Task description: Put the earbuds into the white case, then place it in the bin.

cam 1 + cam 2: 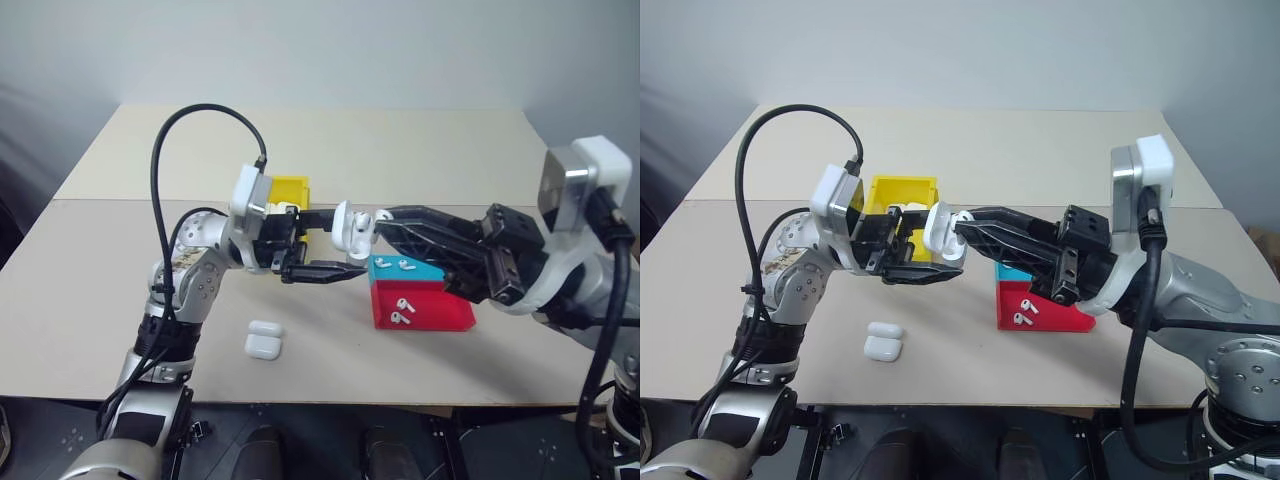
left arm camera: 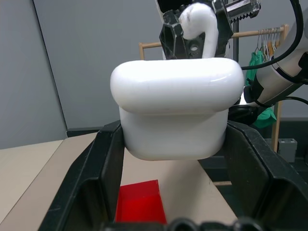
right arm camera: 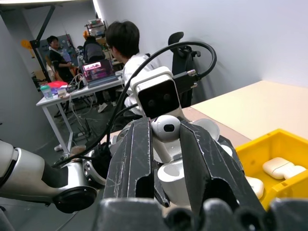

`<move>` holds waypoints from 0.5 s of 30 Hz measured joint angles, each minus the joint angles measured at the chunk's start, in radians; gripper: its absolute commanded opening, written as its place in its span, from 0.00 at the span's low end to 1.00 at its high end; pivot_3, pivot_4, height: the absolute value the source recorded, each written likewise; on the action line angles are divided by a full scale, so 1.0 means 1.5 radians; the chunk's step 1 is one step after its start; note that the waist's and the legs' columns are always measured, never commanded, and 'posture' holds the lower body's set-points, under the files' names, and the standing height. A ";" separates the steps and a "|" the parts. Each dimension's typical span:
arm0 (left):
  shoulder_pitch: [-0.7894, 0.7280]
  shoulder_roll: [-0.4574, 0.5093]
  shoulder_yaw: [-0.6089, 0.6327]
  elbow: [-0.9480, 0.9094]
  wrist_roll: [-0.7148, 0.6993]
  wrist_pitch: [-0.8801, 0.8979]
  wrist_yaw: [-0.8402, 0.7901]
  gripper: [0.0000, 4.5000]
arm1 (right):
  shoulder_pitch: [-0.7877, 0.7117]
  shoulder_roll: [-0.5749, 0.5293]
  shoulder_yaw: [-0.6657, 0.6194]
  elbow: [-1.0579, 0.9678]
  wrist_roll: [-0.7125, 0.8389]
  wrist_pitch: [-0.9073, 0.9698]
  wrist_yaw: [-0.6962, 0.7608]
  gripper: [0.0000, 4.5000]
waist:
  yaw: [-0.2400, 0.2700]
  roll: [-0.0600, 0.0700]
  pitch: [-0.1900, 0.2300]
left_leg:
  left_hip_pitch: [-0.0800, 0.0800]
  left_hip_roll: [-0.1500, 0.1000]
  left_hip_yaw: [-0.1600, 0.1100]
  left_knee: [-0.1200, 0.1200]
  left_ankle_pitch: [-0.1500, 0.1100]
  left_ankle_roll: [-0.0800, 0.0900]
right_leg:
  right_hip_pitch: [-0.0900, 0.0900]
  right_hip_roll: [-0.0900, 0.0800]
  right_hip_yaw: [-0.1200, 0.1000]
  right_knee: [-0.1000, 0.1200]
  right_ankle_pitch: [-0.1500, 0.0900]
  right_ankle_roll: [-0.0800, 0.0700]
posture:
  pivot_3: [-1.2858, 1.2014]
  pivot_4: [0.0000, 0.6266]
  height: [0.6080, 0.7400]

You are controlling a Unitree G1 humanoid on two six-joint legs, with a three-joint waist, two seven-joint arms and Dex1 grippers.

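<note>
Held aloft mid-table: white case [image 2: 175, 113] clamped in left pincer [image 1: 325, 245], lid open. Right pincer [image 3: 166, 154] pinched one earbud [image 3: 166, 126] at case mouth, not yet seated. More earbuds [image 1: 403, 310] waited on red-and-blue tray [image 1: 440, 310]. Bin [image 1: 902, 192] drop pending.

Both hands meet above the middle of the worktop [image 1: 1060, 150]: left hand [image 1: 930, 262] clamps the white case [image 1: 941, 231], lid flipped up, with the right hand [image 1: 962, 238] right at it. The bin [image 1: 898, 192] sits behind; one open case lies toward the front edge.
</note>
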 measured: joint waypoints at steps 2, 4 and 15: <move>0.000 0.000 0.000 0.000 0.000 0.000 0.000 0.62 | 0.000 0.000 0.006 -0.002 0.000 -0.002 -0.002 0.14 | 0.001 0.000 0.000 | 0.000 0.000 0.000 0.000 0.000 0.000 | 0.000 0.000 0.000 0.000 0.000 0.000 | 0.52 0.24 1.00; 0.000 -0.001 0.000 0.000 0.000 0.000 0.000 0.62 | 0.001 -0.001 0.011 -0.002 -0.002 -0.002 -0.004 0.14 | 0.001 0.000 0.000 | 0.000 0.000 0.000 0.000 0.000 0.000 | 0.000 0.000 0.000 0.000 0.000 0.000 | 0.52 0.24 1.00; 0.000 -0.003 -0.001 0.000 0.001 0.001 0.007 0.62 | -0.008 -0.014 0.025 0.016 -0.041 -0.003 0.003 0.14 | 0.001 0.000 0.000 | 0.000 0.000 0.000 0.000 0.000 0.000 | 0.000 0.000 0.000 0.000 0.000 0.000 | 0.52 0.24 1.00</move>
